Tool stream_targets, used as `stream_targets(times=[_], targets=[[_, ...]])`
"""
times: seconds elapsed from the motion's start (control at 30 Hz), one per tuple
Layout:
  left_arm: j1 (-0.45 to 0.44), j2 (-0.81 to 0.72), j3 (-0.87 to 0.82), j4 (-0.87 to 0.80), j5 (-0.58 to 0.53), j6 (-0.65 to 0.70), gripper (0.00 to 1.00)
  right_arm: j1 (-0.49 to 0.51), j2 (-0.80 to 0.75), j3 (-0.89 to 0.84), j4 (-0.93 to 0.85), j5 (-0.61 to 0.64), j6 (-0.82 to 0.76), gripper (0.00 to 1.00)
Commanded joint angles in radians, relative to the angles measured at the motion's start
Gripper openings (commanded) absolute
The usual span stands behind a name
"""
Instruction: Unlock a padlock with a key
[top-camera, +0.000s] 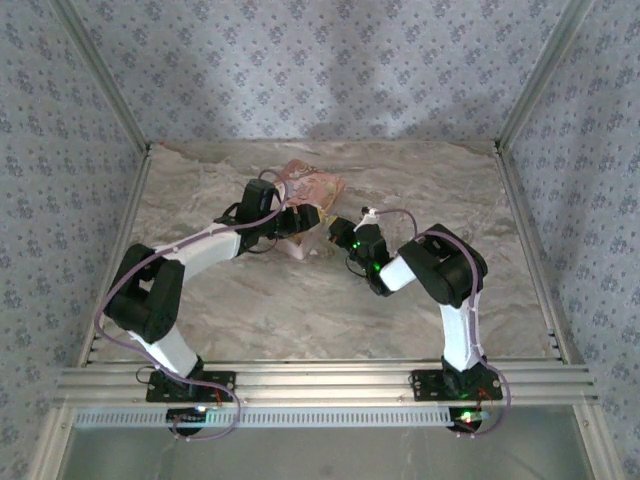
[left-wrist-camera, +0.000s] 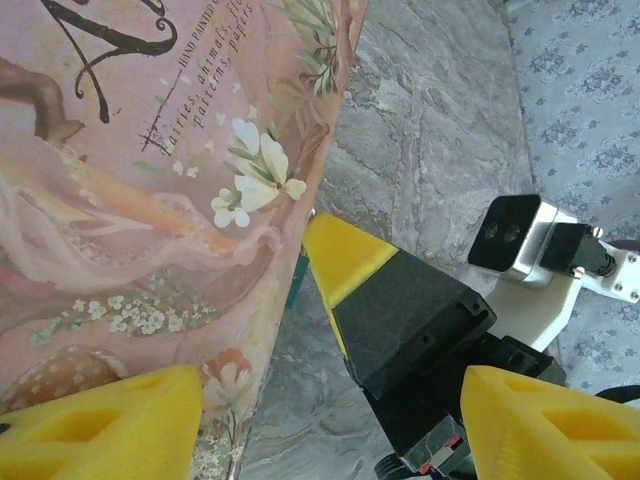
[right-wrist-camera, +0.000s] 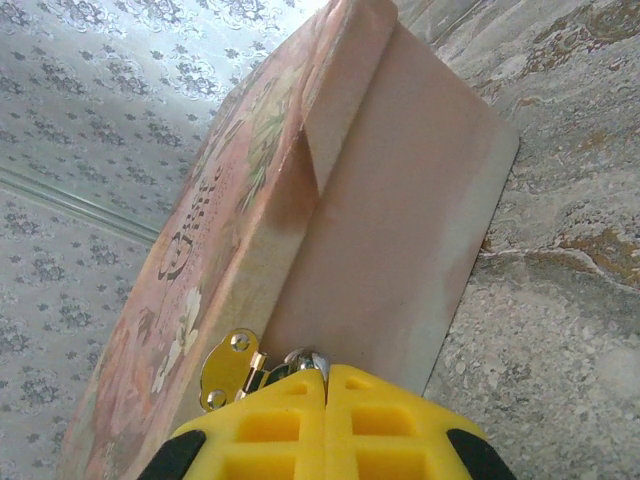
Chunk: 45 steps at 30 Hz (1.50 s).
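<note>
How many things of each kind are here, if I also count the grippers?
Grippers: 2 (left, right)
Pink box: 1
Brass piece: 1
Total: 4

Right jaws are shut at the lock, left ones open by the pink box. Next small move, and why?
Probably close the left gripper on the edge of the pink box first. Its jaws stand open with that edge between them, while the right gripper is shut on a silver piece beside the brass hasp; an unheld box would likely shift under any twist.
</note>
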Motion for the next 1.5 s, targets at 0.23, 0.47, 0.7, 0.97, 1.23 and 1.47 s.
stream_targets(times=[0.23,0.47,0.7,0.97,1.23,1.47], targets=[[-0.002,0.014,-0.046,-0.104,0.012,-0.01,0.7,-0.034,0.061,0.028,0.108,-0.013,-0.018,0.0],[-0.003,-0.007,-0.081,-0.111,0.008,-0.003,0.71,-0.049,0.122,0.063,0.205,-0.068,-0.011,0.0],[-0.001,-0.01,-0.09,-0.104,0.016,-0.008,0.71,-0.058,0.128,0.079,0.201,-0.046,-0.002,0.0],[-0.002,-0.022,-0.1,-0.102,0.019,-0.012,0.71,-0.058,0.138,0.097,0.192,-0.041,0.008,0.0],[0.004,-0.039,-0.109,-0.103,0.017,-0.012,0.72,-0.067,0.139,0.107,0.182,-0.028,0.002,0.0],[0.041,-0.096,-0.074,-0.124,0.025,0.001,0.77,-0.077,0.036,-0.001,0.179,-0.013,-0.04,0.0]])
